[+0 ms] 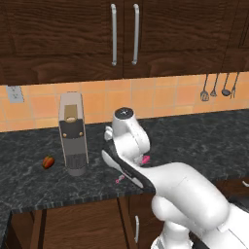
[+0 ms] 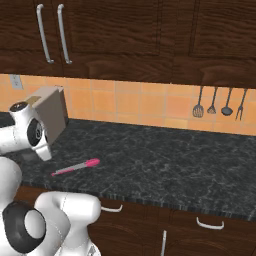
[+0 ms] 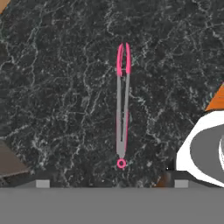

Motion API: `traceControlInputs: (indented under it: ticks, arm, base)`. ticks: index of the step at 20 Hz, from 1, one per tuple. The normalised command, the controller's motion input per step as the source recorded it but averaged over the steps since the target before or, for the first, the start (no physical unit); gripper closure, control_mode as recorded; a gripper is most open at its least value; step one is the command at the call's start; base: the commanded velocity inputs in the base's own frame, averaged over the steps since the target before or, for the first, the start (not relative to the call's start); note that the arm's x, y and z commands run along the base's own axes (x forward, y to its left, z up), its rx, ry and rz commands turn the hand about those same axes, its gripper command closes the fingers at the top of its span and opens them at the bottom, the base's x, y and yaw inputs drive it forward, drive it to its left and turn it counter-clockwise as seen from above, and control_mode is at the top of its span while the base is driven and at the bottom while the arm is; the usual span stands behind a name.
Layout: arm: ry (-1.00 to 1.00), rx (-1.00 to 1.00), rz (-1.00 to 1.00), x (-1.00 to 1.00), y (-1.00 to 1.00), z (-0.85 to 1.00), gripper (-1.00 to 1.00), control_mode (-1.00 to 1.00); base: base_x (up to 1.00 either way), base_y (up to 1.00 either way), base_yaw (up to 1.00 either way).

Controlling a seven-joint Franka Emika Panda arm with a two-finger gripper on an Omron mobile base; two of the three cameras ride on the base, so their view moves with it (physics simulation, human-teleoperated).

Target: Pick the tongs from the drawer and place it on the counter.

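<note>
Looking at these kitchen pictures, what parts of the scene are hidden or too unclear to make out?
- Tool: in the hand view only the finger tips can be made out at the top edge of the grey band, wide apart, so it looks open.
- Tongs: in the left base view the arm covers their middle; they lie whole on the counter in the right base view.
- Hanging utensils: too small to identify each one.
- Drawer: which front below the counter it is cannot be told.

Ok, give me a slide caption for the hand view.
Pink tongs lying flat on the black speckled counter, seen from above.
</note>
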Motion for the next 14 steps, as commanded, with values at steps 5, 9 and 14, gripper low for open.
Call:
traceControlInputs:
  ticks: [5, 9, 14]
  arm:
    - [-0.48, -0.06, 0.0, -1.0, 0.08, 0.98, -1.0, -1.0]
    - [-0.53, 0.09, 0.03, -0.84, -0.35, 1.0, -1.0, -1.0]
    - [-0.15, 0.06, -0.02, -0.17, -0.23, 0.15, -1.0, -1.0]
  base:
    - [0.0, 0.0, 0.0]
    - [0.0, 0.0, 0.0]
    - [0.0, 0.0, 0.0]
